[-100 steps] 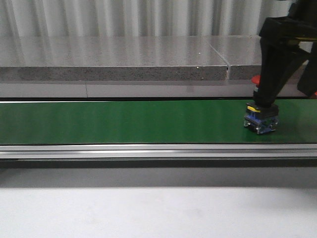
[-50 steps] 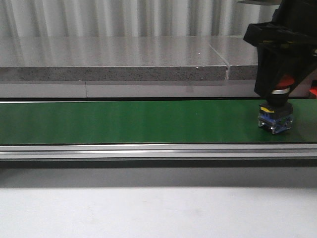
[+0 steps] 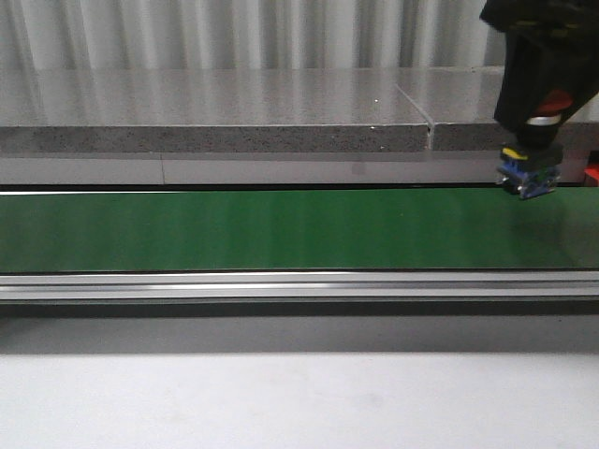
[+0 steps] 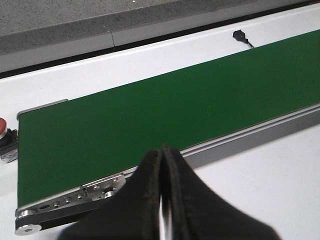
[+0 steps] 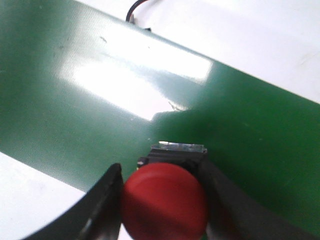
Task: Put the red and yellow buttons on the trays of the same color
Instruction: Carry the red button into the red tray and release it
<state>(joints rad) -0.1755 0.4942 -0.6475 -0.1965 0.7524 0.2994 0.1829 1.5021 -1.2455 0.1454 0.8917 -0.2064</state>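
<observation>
A button with a red cap, a silver ring and a blue base (image 3: 529, 172) hangs clear of the green conveyor belt (image 3: 281, 229) at the far right. My right gripper (image 3: 533, 131) is shut on it. In the right wrist view the red cap (image 5: 165, 202) fills the gap between the black fingers of my right gripper (image 5: 160, 165). My left gripper (image 4: 161, 151) is shut on nothing, over the white table beside the belt's near rail. Another red button (image 4: 4, 142) stands off the belt's end. No tray shows in any view.
A grey stone ledge (image 3: 215, 117) runs behind the belt, and an aluminium rail (image 3: 281, 283) along its front. A small red shape (image 3: 591, 174) shows at the right edge; what it is I cannot tell. A black cable plug (image 4: 241, 36) lies past the belt.
My right gripper has risen and shifted right, lifting the button off the belt where it stood a second ago.
</observation>
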